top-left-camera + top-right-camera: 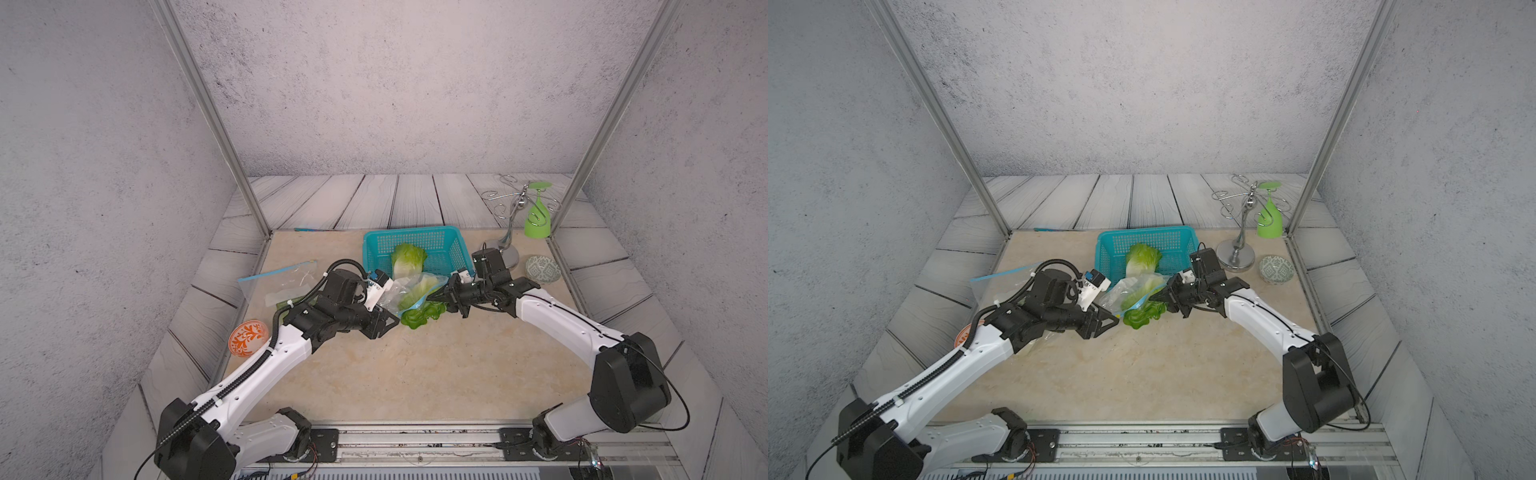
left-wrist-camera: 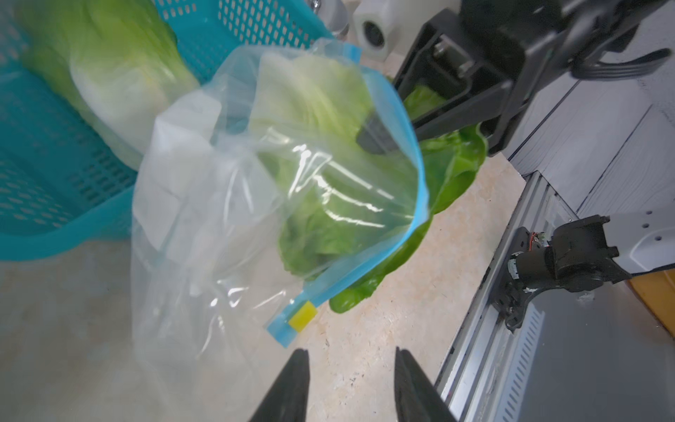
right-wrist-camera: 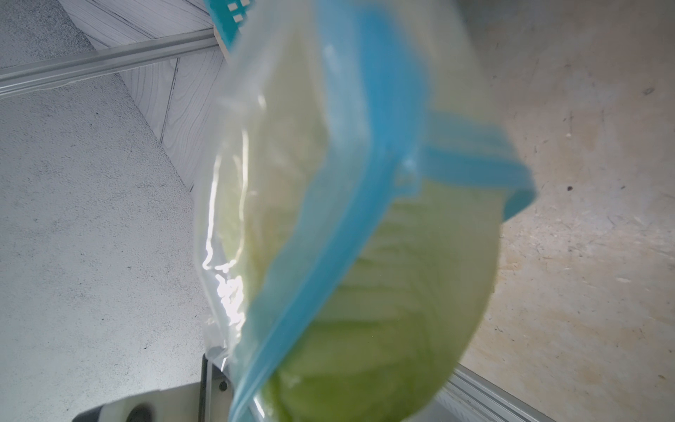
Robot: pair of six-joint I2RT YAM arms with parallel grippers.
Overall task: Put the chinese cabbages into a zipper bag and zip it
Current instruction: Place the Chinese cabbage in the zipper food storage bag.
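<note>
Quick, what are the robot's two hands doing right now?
Left gripper: open, holding nothing.
Right gripper: shut on the zipper bag, at its blue rim.

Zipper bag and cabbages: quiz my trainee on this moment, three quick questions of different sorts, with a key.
1. True or false: the left tool grips the zipper bag.
2. The unbagged cabbage lies in: A) the teal basket, B) the patterned bowl, C) the orange dish.
3. Fill in: the ___ tool holds the bag.
Key: 1 false, its jaws stand open and empty; 2 A; 3 right tool.
</note>
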